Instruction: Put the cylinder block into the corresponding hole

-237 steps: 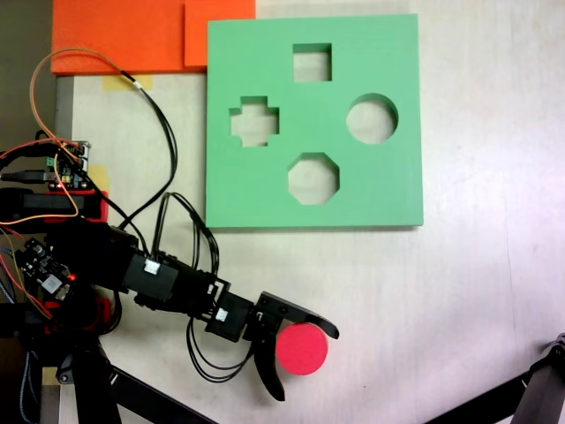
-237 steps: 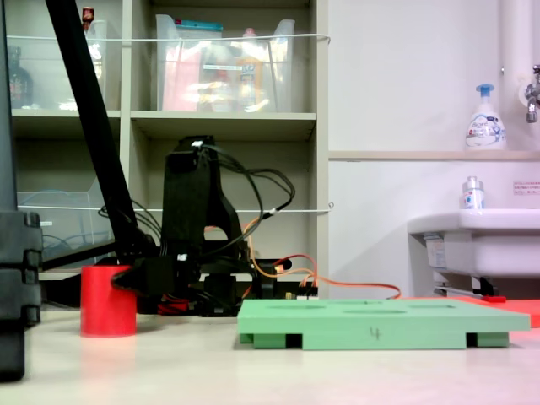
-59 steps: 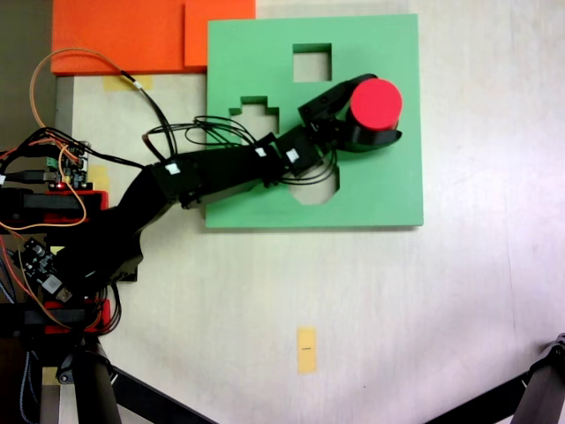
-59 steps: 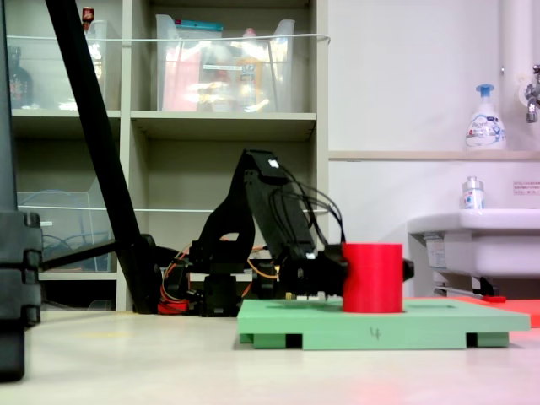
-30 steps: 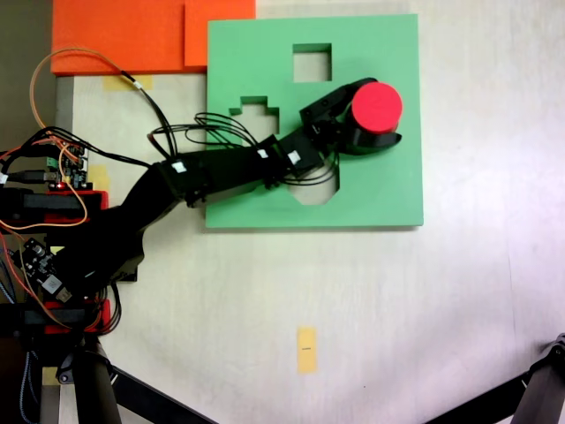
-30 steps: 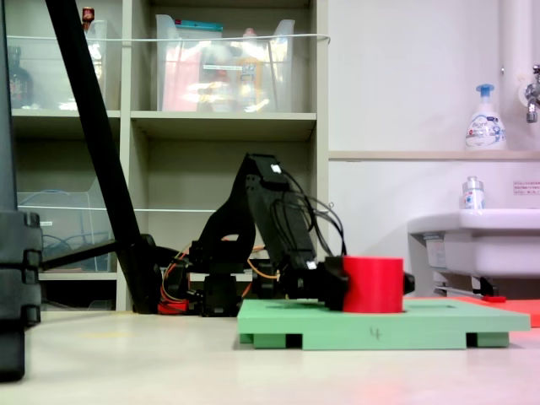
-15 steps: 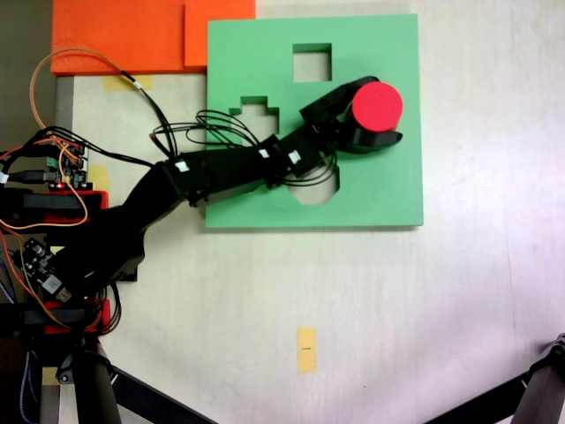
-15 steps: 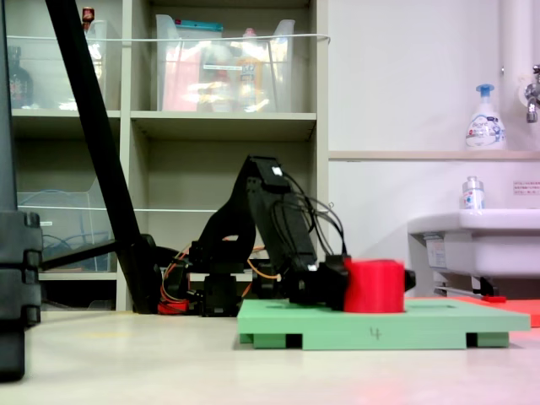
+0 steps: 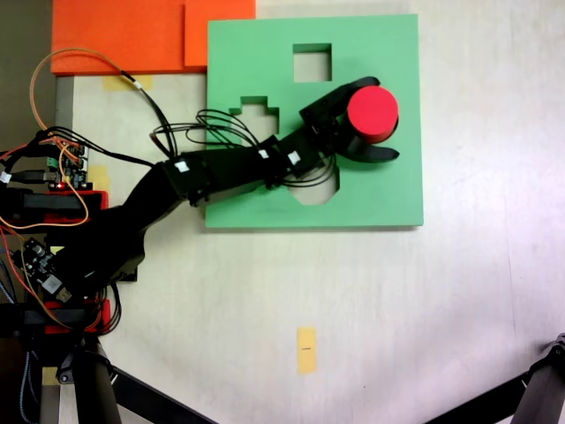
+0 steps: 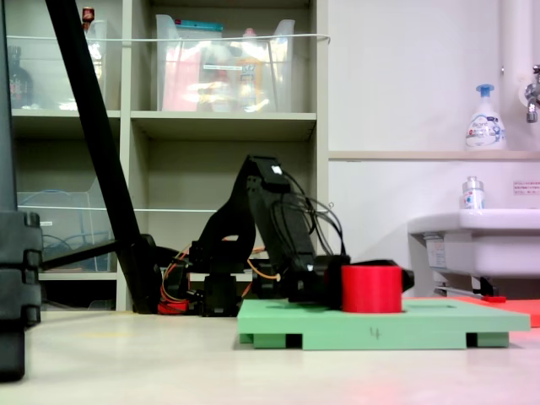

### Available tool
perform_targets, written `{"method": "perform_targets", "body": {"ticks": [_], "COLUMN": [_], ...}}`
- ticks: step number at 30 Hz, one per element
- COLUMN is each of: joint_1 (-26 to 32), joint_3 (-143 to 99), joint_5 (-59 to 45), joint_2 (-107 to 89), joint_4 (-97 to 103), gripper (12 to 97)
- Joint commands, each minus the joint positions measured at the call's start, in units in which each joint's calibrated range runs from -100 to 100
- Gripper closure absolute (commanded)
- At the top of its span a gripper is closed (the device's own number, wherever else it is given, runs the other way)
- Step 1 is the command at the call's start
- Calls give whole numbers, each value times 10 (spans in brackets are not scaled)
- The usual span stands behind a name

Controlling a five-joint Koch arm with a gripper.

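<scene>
Nearest in the top-down fixed view lies a small yellow tape strip on the pale table. Beyond it sits the square green foam board, with its octagonal cut-out partly under the arm, then the cross-shaped cut-out to the left and the square cut-out at the far side. An orange foam sheet lies at the far left corner.

The short bright red foam cylinder block stands upright at the board's right side, covering the place of the circular hole. In the low side-on fixed view its lower part looks sunk into the board, with most of its height above the surface, so it seems partly seated, though the hole's rim is hidden.

The black gripper has its jaws spread on either side of the block, the nearer jaw angled off with a sliver of green showing beside it; it looks opened and no longer gripping, though contact at the far jaw cannot be ruled out.

The block is plain, matt and evenly red, with a flat round top. Being foam, it should be light, slightly squashy and grippy rather than slippery. The best hold would be across its curved side, above the board's surface.
</scene>
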Motion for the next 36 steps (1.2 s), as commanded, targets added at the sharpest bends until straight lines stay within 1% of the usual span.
{"method": "perform_targets", "body": {"ticks": [1,5,12,23,28,31,32,34,36], "joint_1": [-1,-1,-5,6,-7,-26,-35,-51,-68], "joint_3": [-34,-125,-266,-468,-574,-626,-642,-672,-692], "joint_5": [0,0,0,-1,-6,-21,-29,-46,-63], "joint_2": [-52,-130,-237,-385,-483,-598,-651,-768,-939], "joint_4": [6,14,83,185,232,226,213,161,31], "gripper": [366,356,356,359,359,371,400,502,593]}}
